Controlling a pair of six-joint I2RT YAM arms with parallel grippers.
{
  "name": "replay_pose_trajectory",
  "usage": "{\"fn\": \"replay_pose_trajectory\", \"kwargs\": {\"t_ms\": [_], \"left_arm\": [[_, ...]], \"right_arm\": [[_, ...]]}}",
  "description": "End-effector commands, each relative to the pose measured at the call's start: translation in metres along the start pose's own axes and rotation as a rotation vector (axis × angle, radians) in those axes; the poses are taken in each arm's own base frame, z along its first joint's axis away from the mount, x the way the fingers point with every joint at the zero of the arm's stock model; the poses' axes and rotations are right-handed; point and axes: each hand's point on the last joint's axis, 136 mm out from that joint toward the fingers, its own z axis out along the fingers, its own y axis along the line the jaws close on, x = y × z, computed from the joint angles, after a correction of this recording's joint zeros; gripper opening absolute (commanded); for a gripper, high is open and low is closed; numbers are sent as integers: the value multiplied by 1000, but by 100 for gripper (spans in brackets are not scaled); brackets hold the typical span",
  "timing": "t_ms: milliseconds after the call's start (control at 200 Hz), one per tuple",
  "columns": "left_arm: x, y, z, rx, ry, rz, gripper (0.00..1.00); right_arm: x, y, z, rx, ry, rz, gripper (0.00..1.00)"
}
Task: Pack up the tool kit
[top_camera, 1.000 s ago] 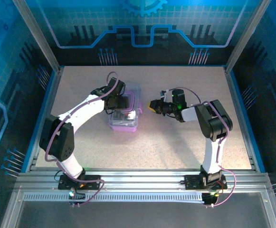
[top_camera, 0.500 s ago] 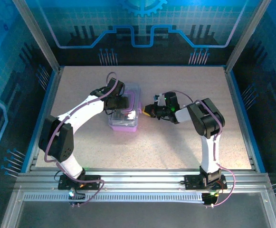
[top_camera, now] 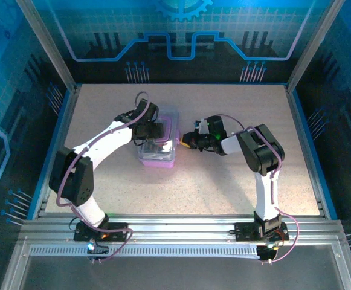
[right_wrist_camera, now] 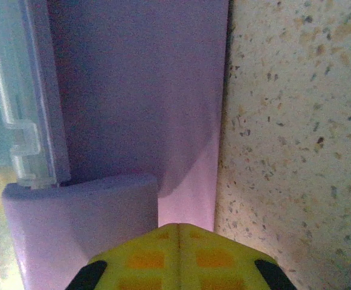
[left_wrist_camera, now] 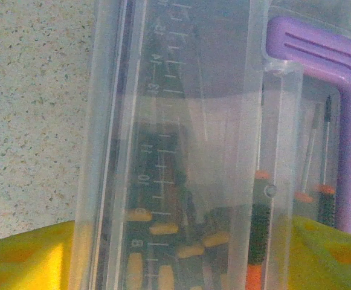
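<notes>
Screwdrivers [left_wrist_camera: 257, 229] lie in the case [top_camera: 158, 158] — left tool [top_camera: 153, 134] astride it, right tool [top_camera: 188, 141] at its right side.

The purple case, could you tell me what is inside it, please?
Through its clear lid, thin screwdrivers with orange and yellow handles lie inside the purple case. The cloudy lid hides their number.

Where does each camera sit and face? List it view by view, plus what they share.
Top external: above and behind the arms, looking down on the table; both arms, left gripper at the case, right gripper beside it.
Left wrist: on the left arm, looking through the case's lid at screwdrivers; yellow gripper tips in the bottom corners.
Right wrist: on the right arm, facing the case's purple side; shut gripper at the bottom edge.
Shared: all three show the case.
</notes>
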Motion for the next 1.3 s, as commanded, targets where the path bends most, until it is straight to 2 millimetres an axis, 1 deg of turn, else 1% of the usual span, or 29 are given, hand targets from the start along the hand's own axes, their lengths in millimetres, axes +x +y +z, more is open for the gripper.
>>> {"fn": "replay_pose_trajectory", "kwargs": {"t_ms": [0,255,320,390,465,495,560,585,660,725,750,760,785,845,935,1021,1066,1171,1296], "left_arm": [[121,10,48,-13,442,25,67],[130,-4,52,26,456,18,66],[130,-5,52,28,454,17,66],[129,-7,50,29,449,9,66],[125,-9,47,29,428,2,65],[122,-9,45,21,413,-2,64],[116,-12,40,6,382,-7,63],[114,-14,39,5,369,-9,63],[108,-21,36,12,341,-18,63],[104,-29,34,12,319,-11,63],[103,-33,33,16,312,-8,63],[102,-34,33,18,310,-6,63],[101,-38,32,22,304,-5,64],[98,-46,30,25,294,-9,65],[93,-61,26,51,269,-36,66],[87,-77,21,105,251,-68,67],[83,-84,16,123,236,-72,67],[75,-88,9,121,218,-75,70],[70,-90,-1,125,207,-77,80]], "right_arm": [[6,15,19,5,25,-81,8],[11,17,29,25,45,-95,8],[10,17,27,30,38,-99,8],[9,16,19,52,22,-106,8],[5,13,2,90,-15,-115,9],[3,9,-6,125,-40,-123,11],[-4,-4,-29,237,-108,-143,12],[-3,-14,-39,294,-121,-139,12],[-8,-33,-70,417,-187,-137,12],[-10,-43,-94,462,-231,-118,13],[-14,-43,-101,461,-251,-115,13],[-10,-49,-105,472,-249,-100,13],[-8,-55,-113,475,-256,-84,13],[-7,-56,-130,462,-286,-63,14],[-5,-52,-155,447,-344,-65,14],[-2,-46,-168,442,-363,-83,14],[1,-43,-172,434,-355,-92,14],[11,-41,-181,428,-336,-103,15],[20,-41,-196,440,-347,-112,16]]}}
